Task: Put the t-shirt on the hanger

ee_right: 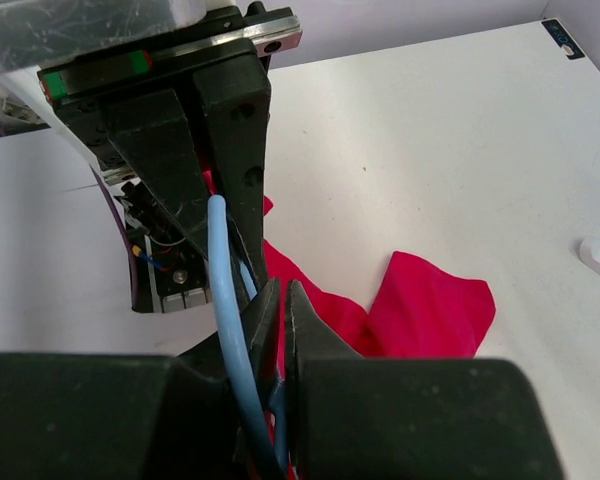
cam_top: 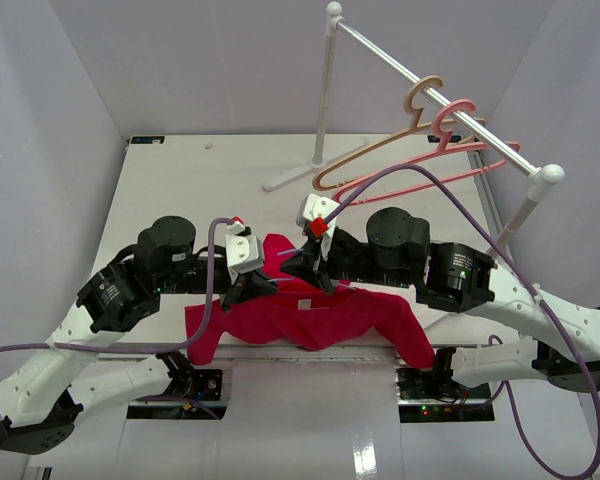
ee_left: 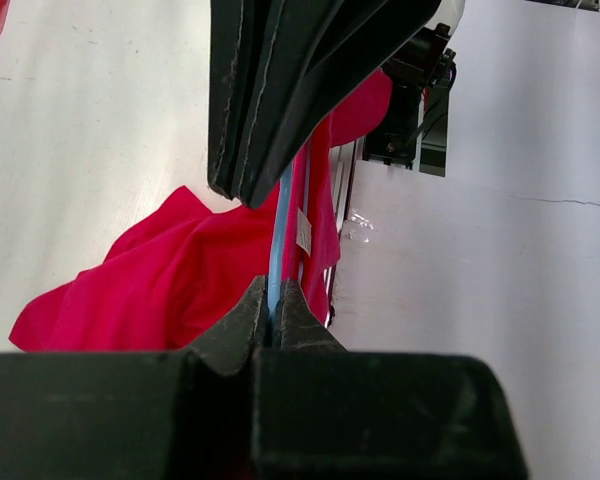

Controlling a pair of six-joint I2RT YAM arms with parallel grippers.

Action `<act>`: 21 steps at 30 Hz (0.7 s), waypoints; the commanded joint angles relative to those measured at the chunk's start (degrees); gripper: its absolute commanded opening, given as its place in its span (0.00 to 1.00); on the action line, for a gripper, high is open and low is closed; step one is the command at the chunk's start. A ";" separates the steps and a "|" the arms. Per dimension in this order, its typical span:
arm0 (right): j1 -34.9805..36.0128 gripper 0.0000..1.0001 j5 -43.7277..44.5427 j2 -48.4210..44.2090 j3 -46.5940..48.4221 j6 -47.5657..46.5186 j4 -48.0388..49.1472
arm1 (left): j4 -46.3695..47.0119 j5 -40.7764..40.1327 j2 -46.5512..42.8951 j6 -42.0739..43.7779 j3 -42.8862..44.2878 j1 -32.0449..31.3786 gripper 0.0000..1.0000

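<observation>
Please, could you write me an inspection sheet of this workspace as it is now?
Surface: white table.
Job's things: red t-shirt crumpled at the near edge; blue hanger at its neck.
Clutter: tan hanger and pink hanger hang on the rack.
Grippers: left claw and right claw both shut on the hanger.
Cables: purple cables loop from both wrists.
Surroundings: pale walls.

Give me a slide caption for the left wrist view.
Left gripper shut on the blue hanger, red t-shirt draped along it above the white table.
</observation>
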 commanded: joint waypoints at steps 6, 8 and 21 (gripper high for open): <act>0.10 0.63 -4.42 -7.66 -2.36 -0.43 -4.62 | 0.54 0.93 -6.09 0.91 -0.80 0.22 0.00; 0.10 0.68 -6.88 -9.03 -3.51 -0.28 -6.54 | 0.29 0.96 -7.32 0.92 -1.50 0.22 0.00; 0.10 0.72 -5.86 -10.63 -14.18 -2.39 -11.31 | 1.13 5.14 -11.40 0.92 -5.10 0.22 0.00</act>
